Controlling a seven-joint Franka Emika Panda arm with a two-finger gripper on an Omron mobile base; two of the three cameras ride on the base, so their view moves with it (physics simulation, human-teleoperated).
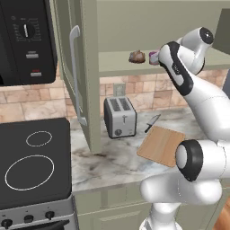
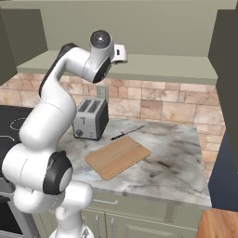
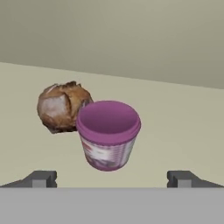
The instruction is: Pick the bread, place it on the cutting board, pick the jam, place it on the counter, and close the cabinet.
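Purple squat jam jar (image 3: 108, 134) stands in front of the lumpy brown bread roll (image 3: 62, 106), so the spread-open, empty gripper (image 3: 111, 178) reaching in risks knocking the jar off the cabinet shelf (image 3: 175, 131).

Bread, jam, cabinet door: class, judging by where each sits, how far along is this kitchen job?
Nothing looks done. The bread and the jam sit on the cabinet shelf, and the cutting board on the counter is bare. In hand: the open claw faces both, holding nothing. Left: bread to board, jam to counter, then shut the open cabinet door.
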